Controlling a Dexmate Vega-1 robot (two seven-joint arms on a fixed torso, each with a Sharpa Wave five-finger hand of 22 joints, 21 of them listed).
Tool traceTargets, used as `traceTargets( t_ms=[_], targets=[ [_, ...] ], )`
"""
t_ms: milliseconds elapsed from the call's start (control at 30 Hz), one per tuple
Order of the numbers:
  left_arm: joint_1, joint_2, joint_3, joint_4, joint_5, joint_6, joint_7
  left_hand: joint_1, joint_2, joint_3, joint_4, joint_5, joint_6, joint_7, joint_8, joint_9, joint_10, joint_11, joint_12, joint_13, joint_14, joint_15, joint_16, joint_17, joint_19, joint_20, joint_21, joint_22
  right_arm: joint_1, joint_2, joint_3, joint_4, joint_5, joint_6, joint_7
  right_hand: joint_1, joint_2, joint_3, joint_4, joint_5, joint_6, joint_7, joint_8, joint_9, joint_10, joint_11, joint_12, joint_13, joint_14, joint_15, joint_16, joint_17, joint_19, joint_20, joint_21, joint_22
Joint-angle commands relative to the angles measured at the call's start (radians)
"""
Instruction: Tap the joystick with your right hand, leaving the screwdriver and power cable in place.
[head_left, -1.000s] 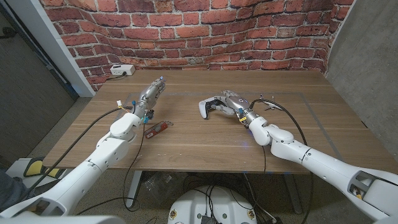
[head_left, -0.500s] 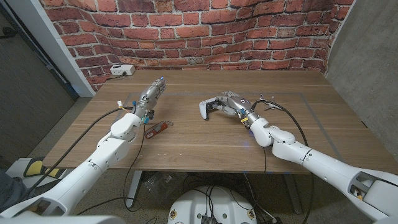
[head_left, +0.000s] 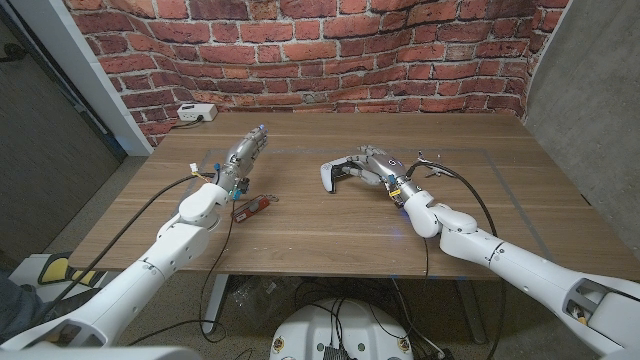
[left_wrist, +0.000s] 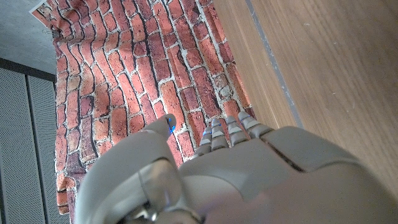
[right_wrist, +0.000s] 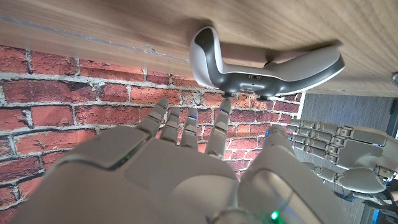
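The joystick (head_left: 334, 173), a white and grey game controller, lies at the table's middle. My right hand (head_left: 372, 166) sits just right of it, fingers spread. In the right wrist view one fingertip (right_wrist: 225, 107) appears to touch a small stick on the joystick (right_wrist: 273, 61). The red-handled screwdriver (head_left: 252, 208) lies near the front left, beside my left forearm. A black power cable (head_left: 456, 177) curves over the table to the right of my right hand. My left hand (head_left: 245, 150) holds nothing and points toward the back wall with straight fingers (left_wrist: 227, 127).
A white adapter (head_left: 196, 113) with a cord sits at the table's back left corner. The brick wall (head_left: 330, 50) stands close behind the table's far edge. Bare wood (head_left: 300, 235) lies between the two arms. My left hand also shows in the right wrist view (right_wrist: 336, 149).
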Motion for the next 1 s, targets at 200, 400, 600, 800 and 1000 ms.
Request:
traceTargets(
  t_ms=[200,400,600,800,1000],
  targets=[
    [0.006,0.001,0.002,-0.005,0.000,-0.001,-0.001,-0.003,-0.006,0.010,-0.003,0.006,0.003,-0.002,-0.006,0.002,0.005,0.001,-0.001,0.006,0.003,0.001,-0.002,0.003,-0.005,0.004,0.002,0.005,-0.017,-0.010,0.016,-0.022,-0.002,0.003,-0.005,0.013,-0.003,0.007,-0.003,0.000,0.027,-0.008,0.000,0.000,0.017,-0.001,0.010,0.004,0.019,-0.006,0.009,0.001,0.014,0.010,0.004,0.003],
    [0.002,0.002,0.001,-0.002,-0.002,0.001,-0.005,-0.004,-0.007,0.013,-0.003,0.006,0.003,-0.001,-0.006,0.002,0.005,0.001,-0.002,0.006,0.003,0.001,-0.002,0.003,-0.006,0.004,0.002,0.005,-0.016,-0.007,0.018,-0.034,-0.009,-0.023,0.009,0.014,-0.004,0.007,-0.004,0.000,0.026,-0.011,-0.004,0.000,0.009,0.000,0.006,0.004,0.014,-0.006,0.005,0.001,0.010,0.013,0.001,0.003],
    [-0.003,0.005,0.002,0.001,-0.004,0.004,-0.011,-0.005,-0.008,0.016,-0.003,0.006,0.004,-0.003,-0.006,0.002,0.005,-0.001,-0.002,0.006,0.003,0.001,-0.002,0.003,-0.006,0.004,0.002,0.005,-0.020,-0.012,0.027,-0.058,-0.013,-0.035,0.004,0.014,-0.005,0.007,-0.004,0.000,0.028,-0.009,-0.005,0.000,-0.002,0.002,0.000,0.004,0.008,-0.003,0.000,0.001,0.004,0.014,-0.002,0.003],
    [-0.007,0.004,0.001,0.007,-0.004,0.001,-0.016,-0.007,-0.008,0.019,-0.003,0.006,0.004,-0.003,-0.006,0.002,0.005,-0.001,-0.002,0.006,0.003,0.000,-0.002,0.003,-0.006,0.004,0.002,0.005,-0.016,-0.031,0.031,-0.104,-0.021,-0.052,0.053,0.012,-0.007,0.006,-0.003,0.000,0.054,-0.008,0.002,0.002,-0.002,0.001,-0.001,0.004,0.008,-0.001,-0.002,0.002,-0.001,0.024,-0.006,0.003],
    [-0.008,0.002,0.002,0.013,-0.007,-0.001,-0.020,-0.008,-0.009,0.021,-0.003,0.006,0.004,-0.004,-0.006,0.002,0.005,-0.001,-0.002,0.006,0.003,0.000,-0.002,0.002,-0.006,0.004,0.002,0.005,-0.015,-0.046,0.035,-0.150,-0.027,-0.071,0.110,0.011,-0.008,0.006,-0.003,0.000,0.069,-0.012,0.004,0.002,-0.027,-0.005,-0.013,0.005,-0.010,0.004,-0.010,0.002,-0.015,0.031,-0.013,0.003]
  ],
)
